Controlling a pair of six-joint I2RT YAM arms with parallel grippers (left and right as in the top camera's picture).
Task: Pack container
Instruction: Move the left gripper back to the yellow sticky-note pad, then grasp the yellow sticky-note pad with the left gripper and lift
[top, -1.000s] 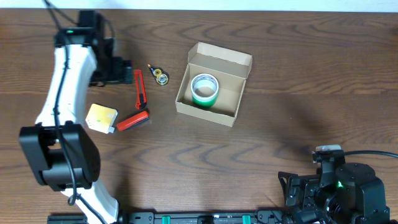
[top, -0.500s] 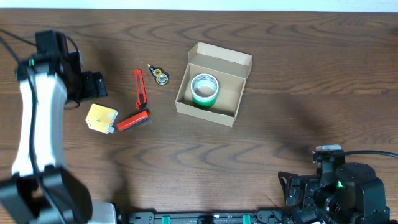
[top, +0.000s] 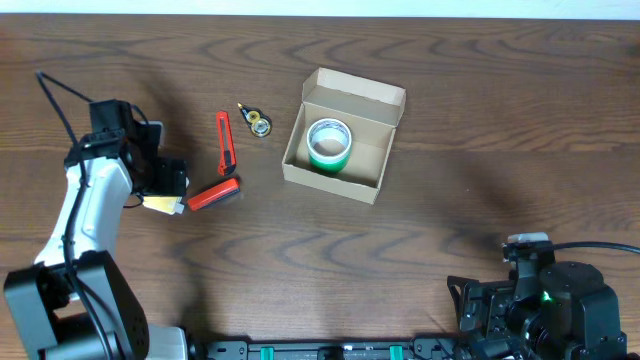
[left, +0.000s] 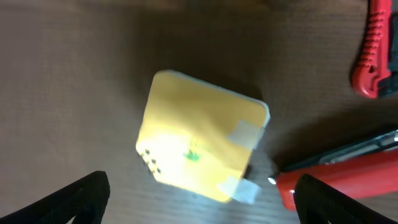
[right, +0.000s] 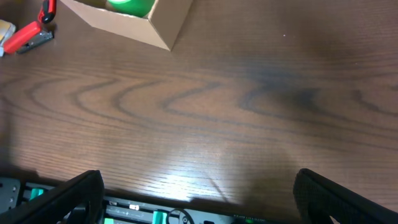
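The container (top: 378, 95) is an open tan cardboard box at the table's middle back, its flap lid standing up. A green tape roll (top: 328, 143) lies inside it. My left gripper (top: 166, 180) hangs open over a pale yellow square block (top: 160, 204), which it mostly hides from above. In the left wrist view the block (left: 199, 144) lies between and ahead of the spread fingers of the left gripper (left: 202, 205), untouched. My right gripper (right: 199, 199) is open over bare table at the front right, far from the container (right: 158, 22).
A stubby red stapler (top: 213, 193) lies right beside the yellow block. A slim red cutter (top: 223, 142) and a small yellow-and-black tape piece (top: 258, 123) lie between block and box. The right arm's base (top: 545, 300) sits at the front right edge.
My left arm has swung from the far back left toward the front and now hovers over the yellow block. The right arm, box, stapler and cutter have not moved.
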